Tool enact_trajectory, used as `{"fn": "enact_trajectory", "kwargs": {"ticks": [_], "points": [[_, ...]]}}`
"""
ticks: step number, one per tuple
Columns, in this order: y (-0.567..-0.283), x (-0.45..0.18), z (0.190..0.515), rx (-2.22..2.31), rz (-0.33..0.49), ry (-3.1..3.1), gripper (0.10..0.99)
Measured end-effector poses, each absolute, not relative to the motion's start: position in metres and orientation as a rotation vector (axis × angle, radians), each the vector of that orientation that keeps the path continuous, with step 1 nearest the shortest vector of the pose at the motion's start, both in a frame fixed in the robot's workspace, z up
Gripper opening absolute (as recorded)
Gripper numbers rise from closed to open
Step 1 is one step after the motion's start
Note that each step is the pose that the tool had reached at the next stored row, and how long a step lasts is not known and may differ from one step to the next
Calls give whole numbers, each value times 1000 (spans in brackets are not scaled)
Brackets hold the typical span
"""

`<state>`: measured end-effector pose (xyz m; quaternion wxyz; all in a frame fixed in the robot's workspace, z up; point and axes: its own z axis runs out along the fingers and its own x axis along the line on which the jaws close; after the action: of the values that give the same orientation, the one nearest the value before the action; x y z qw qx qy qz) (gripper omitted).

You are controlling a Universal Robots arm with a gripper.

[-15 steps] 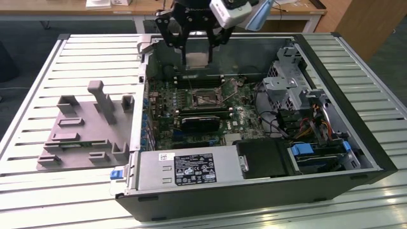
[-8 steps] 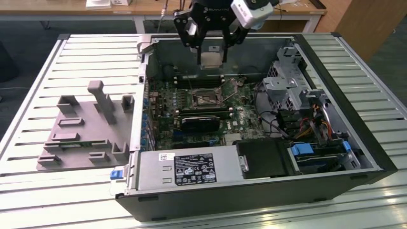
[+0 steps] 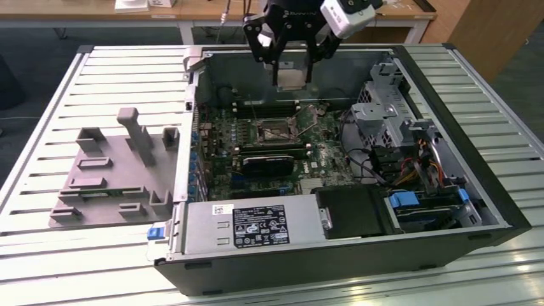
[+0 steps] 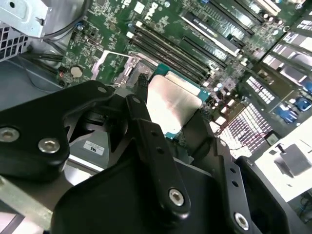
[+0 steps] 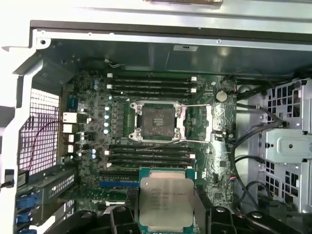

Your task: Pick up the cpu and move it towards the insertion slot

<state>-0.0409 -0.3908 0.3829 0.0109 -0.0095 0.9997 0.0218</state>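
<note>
- While it hangs above the open computer case (image 3: 340, 255), the hand (image 3: 291, 75) is clenched on the chip (image 3: 291, 78), fingers (image 4: 146, 131) pinching its two opposite edges.
- Chip is up in the air, silvery top showing in both wrist views (image 5: 165, 202) (image 4: 171, 100).
- In the exterior view the socket (image 3: 274, 129) sits on the green board (image 3: 223, 137) at about 6 o'clock from the chip, well apart; it's open, with a dark centre (image 5: 157, 121).
- Grey plastic fixture (image 3: 114, 172) rests on the slatted table (image 3: 127, 76), at 9 o'clock from the case.
</note>
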Motion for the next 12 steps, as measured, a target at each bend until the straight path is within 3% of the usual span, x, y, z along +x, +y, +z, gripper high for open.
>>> {"fn": "enact_trajectory", "kwargs": {"ticks": [12], "points": [[-367, -37, 378, -30, 68, 3119, 537]]}}
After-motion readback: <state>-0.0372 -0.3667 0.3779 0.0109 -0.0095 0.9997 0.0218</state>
